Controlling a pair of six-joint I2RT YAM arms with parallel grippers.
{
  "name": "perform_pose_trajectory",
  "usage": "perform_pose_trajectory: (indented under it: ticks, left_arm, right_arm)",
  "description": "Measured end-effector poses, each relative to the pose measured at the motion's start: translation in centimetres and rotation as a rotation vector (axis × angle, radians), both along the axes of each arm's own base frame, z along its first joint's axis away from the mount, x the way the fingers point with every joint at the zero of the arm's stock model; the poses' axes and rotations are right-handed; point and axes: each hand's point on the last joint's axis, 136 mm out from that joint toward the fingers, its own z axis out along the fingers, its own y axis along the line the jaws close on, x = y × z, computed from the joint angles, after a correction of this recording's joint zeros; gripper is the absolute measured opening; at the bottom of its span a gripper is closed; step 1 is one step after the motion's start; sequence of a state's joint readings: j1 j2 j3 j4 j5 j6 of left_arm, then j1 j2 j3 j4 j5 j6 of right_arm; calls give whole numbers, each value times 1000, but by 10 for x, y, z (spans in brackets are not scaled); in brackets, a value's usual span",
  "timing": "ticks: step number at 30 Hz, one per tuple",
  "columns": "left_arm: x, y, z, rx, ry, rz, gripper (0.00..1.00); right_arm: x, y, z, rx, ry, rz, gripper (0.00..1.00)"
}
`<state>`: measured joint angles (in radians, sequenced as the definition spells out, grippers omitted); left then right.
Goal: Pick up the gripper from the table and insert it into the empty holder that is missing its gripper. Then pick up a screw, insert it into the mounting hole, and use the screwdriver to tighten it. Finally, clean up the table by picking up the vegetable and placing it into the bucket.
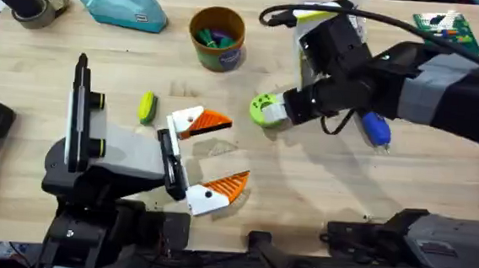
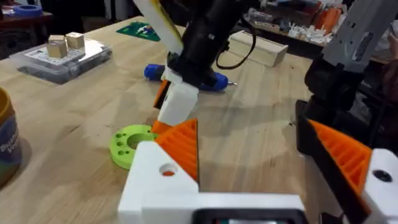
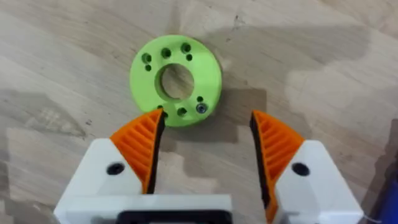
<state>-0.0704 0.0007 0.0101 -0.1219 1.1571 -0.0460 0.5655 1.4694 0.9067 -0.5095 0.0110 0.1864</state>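
Grippers both stand spread wide and hold nothing. The right gripper hangs low over the table, just beside a lime-green disc with holes, one orange pad at the disc's rim. The left gripper rests near the table's middle. The vegetable lies on the wood just beside the left arm. The bucket stands well behind it, near a teal pouch. The screwdriver lies under the right arm.
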Motion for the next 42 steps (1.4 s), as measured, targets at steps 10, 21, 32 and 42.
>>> perform_pose_trajectory:
  ticks: [10,21,32,42]
  left_arm:
    - [0,0,0,0,0,0,986]
    - [0,0,0,0,0,0,986]
    - [0,0,0,0,0,0,987]
    - [0,0,0,0,0,0,986]
  right_arm:
    - [11,7,-5,-29,44,3,713]
    - [8,5,-8,-45,67,7,508]
    - [6,6,-12,-53,78,11,432]
    - [4,8,-16,-60,89,19,338]
